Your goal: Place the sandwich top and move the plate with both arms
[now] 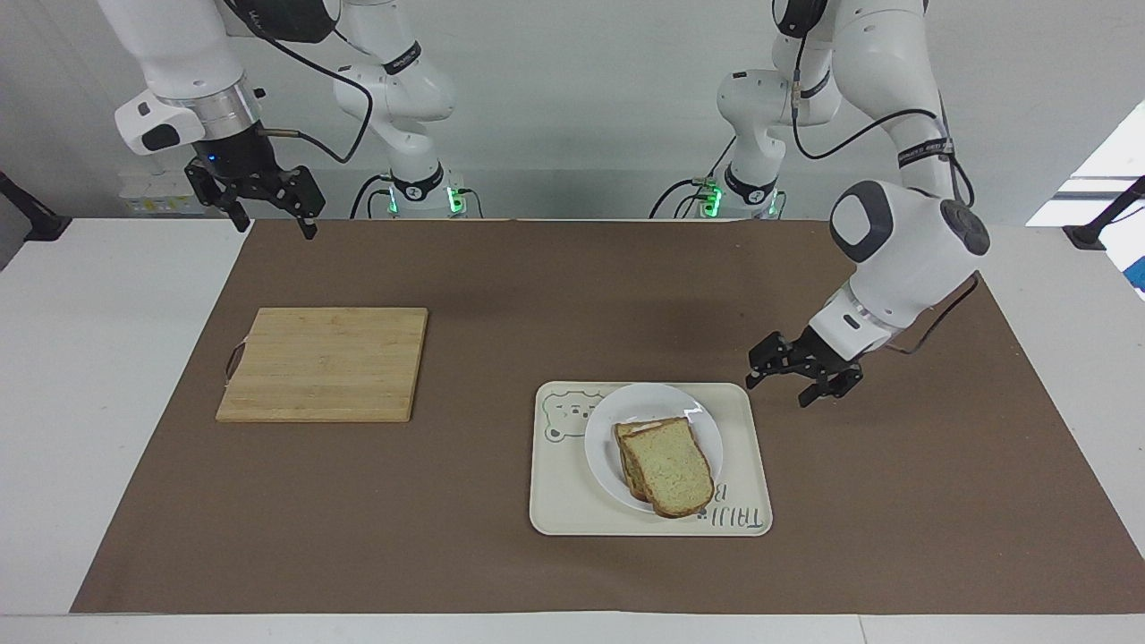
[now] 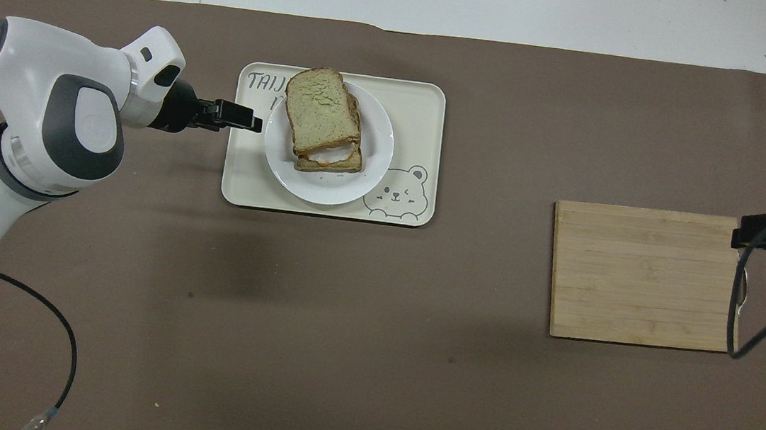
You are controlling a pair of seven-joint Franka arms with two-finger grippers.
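We saw the pale brown-crusted sandwich top [image 1: 669,467] on the round white plate [image 1: 605,443], frame centre; black left gripper [image 1: 802,380] raised, fingers apart, empty; black right gripper [image 1: 268,212] apart, upper left.

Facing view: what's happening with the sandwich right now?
Nothing is held. The sandwich top lies on the egg-topped slice on the plate, which sits on the bear-printed tray. The left gripper is open, raised beside the tray's left-arm end. The right gripper waits open near the cutting board.
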